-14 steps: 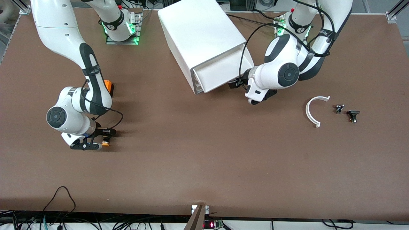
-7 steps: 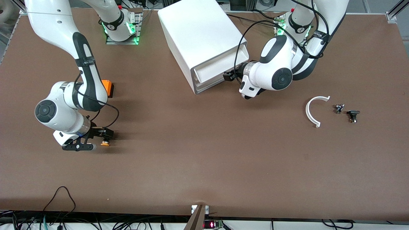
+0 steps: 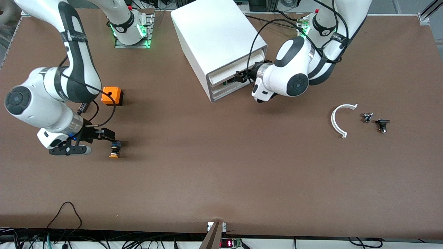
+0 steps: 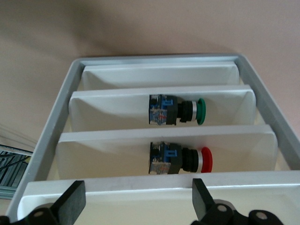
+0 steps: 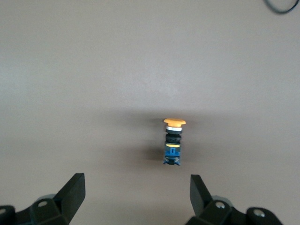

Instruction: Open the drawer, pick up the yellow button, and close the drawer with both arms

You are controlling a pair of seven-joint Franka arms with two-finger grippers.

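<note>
The button [image 3: 114,151], orange cap and black-and-blue body, lies loose on the table near the right arm's end; it also shows in the right wrist view [image 5: 172,140]. My right gripper [image 3: 100,142] is open and empty well above it, fingers spread wide [image 5: 136,199]. The white cabinet [image 3: 214,34] stands mid-table. Its uppermost drawer [image 3: 221,76] is pushed in nearly flush. My left gripper [image 3: 238,76] is open at that drawer's front [image 4: 136,187], one finger [image 4: 71,202] toward each end of it.
An orange cube [image 3: 111,95] with a round hole sits farther from the front camera than the button. The lower drawers hold a green-capped button [image 4: 176,111] and a red-capped one [image 4: 180,159]. A white curved piece [image 3: 337,121] and small black parts [image 3: 367,117] lie toward the left arm's end.
The right gripper rose well above the button. The left gripper pushed the pulled-out drawer into the cabinet.
</note>
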